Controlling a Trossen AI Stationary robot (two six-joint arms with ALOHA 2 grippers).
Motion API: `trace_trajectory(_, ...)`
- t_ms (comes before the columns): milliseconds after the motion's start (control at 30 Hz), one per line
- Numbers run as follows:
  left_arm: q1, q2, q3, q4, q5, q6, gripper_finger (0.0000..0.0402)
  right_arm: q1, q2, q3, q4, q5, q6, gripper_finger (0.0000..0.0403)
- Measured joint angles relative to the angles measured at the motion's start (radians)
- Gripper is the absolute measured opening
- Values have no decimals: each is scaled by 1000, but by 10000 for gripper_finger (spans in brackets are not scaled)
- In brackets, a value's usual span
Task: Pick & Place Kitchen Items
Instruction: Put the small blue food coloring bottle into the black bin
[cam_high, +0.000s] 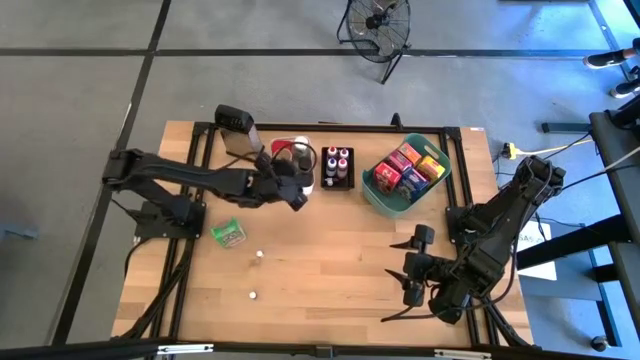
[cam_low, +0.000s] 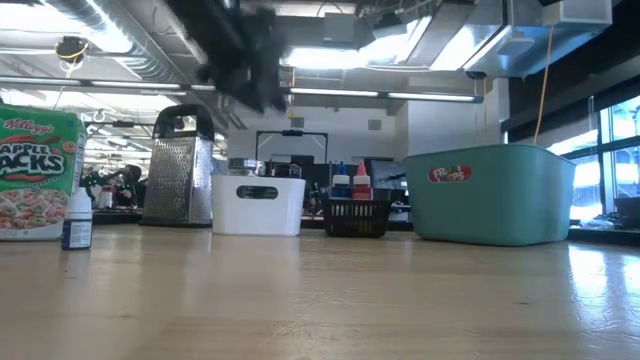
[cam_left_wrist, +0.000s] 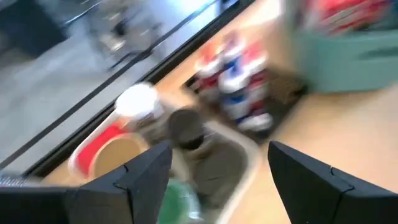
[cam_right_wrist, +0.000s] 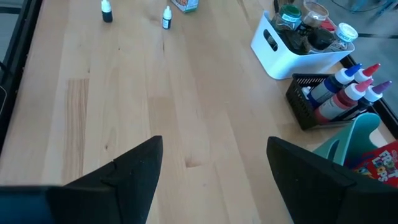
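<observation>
On the pale wood table, the left gripper hovers above the white bin of jars, jaws spread wide, apparently empty. The right gripper waits wide open near the front edge. Boxes fill the teal basket; a floor fan stands behind.

Two dark jointed arms; each hand has tapered black fingers

Both grippers open, empty.
</observation>
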Motion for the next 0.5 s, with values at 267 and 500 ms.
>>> trace_trajectory(267, -212, -207, 28, -5, 300, 28, 262, 0, 0, 0, 8, -21, -4, 291)
trace_trajectory(500, -423, -186, 27, -6, 367, 9, 262, 1, 0, 0, 34, -52, -3, 291)
